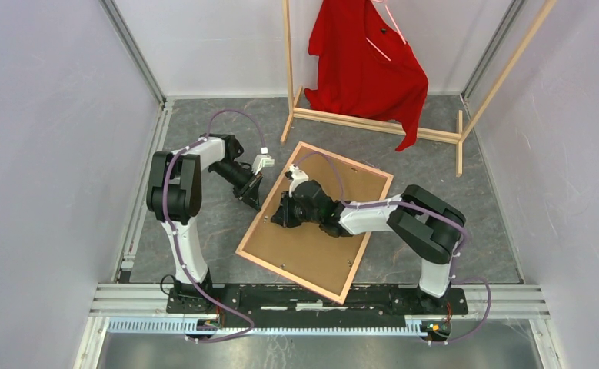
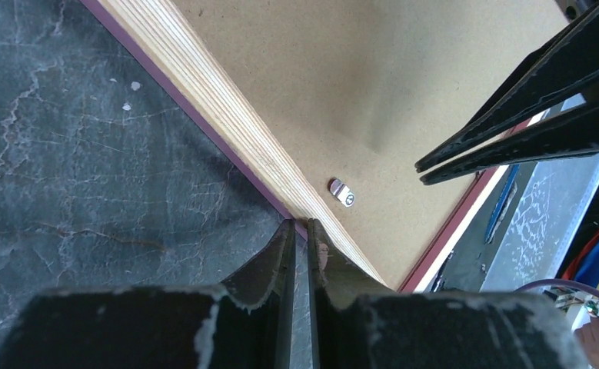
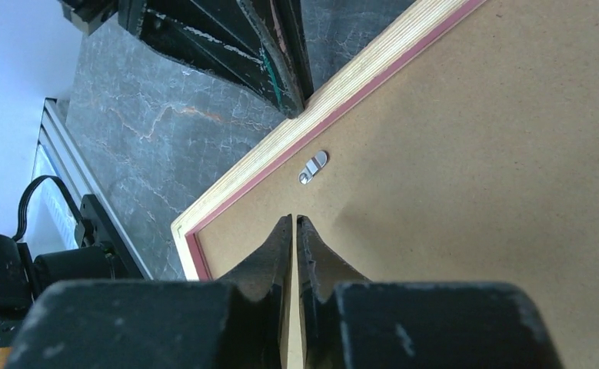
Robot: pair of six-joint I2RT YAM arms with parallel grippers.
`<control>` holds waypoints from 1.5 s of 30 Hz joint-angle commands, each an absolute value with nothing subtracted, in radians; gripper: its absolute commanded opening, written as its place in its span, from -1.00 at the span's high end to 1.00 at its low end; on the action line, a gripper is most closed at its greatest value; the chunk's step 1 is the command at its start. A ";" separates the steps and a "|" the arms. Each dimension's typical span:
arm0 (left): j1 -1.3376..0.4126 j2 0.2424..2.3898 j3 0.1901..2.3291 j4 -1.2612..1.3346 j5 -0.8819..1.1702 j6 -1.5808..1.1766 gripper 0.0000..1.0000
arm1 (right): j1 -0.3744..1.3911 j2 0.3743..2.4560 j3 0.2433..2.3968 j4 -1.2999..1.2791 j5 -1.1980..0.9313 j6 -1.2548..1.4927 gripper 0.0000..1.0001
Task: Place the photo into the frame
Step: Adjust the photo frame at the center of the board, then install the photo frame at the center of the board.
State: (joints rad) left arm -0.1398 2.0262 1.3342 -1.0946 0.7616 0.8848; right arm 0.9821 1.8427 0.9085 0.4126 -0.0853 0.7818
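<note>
Top external view puts the left gripper (image 2: 300, 227) at the left long edge of the frame (image 2: 204, 84). Its own wrist camera shows its fingers drawn together with only a sliver between them, holding nothing, the tips down at the light wood rim where it meets the dark table (image 2: 88, 192). The frame lies face down and skewed on the table between the two arms, and the brown backing board (image 1: 319, 246) fills it. The photo cannot be seen (it is presumably under that board, though no view confirms it). Just inside the rim, near the left fingertips, lies a small metal turn clip (image 2: 342, 192), wholly on the board and about parallel to the rim.

Further right, the right gripper (image 3: 294, 221) reaches in over the board, its fingers also pressed together and empty, the tips close to the board and just short of the same clip.

The step in hand looks like locking the board down. To do it well, the left fingertips should brace the rim so the frame cannot slide. The right tips should then push the clip's free end sideways, low and slowly, until it points outward and catches the rim. Pushing down hard may bow the board, and a high pass may skip over the clip.
</note>
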 commanded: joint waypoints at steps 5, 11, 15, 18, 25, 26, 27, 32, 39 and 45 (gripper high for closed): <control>-0.153 2.029 1.303 -1.051 0.730 0.856 0.70 | 0.991 1.915 0.964 0.482 -0.079 0.811 1.00; -0.153 2.016 1.280 -1.037 0.715 0.848 0.71 | 0.991 1.943 0.981 0.485 -0.082 0.816 1.00; -0.153 2.011 1.269 -1.032 0.708 0.849 0.72 | 0.990 1.963 0.993 0.484 -0.082 0.819 1.00; -0.153 2.004 1.267 -1.030 0.706 0.848 0.72 | 0.990 1.976 1.001 0.476 -0.083 0.820 1.00; -0.153 2.002 1.266 -1.030 0.694 0.850 0.72 | 0.990 1.990 1.005 0.469 -0.082 0.825 1.00; -0.154 2.002 1.265 -1.028 0.693 0.850 0.73 | 0.991 1.991 1.006 0.469 -0.081 0.825 1.00; -0.153 2.001 1.263 -1.025 0.692 0.849 0.73 | 0.990 1.993 1.007 0.469 -0.084 0.825 1.00; -0.153 1.998 1.259 -1.021 0.693 0.847 0.73 | 0.990 2.007 1.015 0.465 -0.087 0.825 1.00; -0.153 1.991 1.260 -1.021 0.690 0.850 0.74 | 0.990 2.028 1.040 0.456 -0.094 0.823 1.00; -0.154 1.990 1.261 -1.021 0.688 0.850 0.74 | 0.991 2.043 1.054 0.453 -0.104 0.822 1.00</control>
State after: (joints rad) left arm -0.1417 1.9995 1.2861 -1.0595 0.7685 0.8581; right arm 0.9848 2.0056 1.0176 0.4477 -0.0978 0.8257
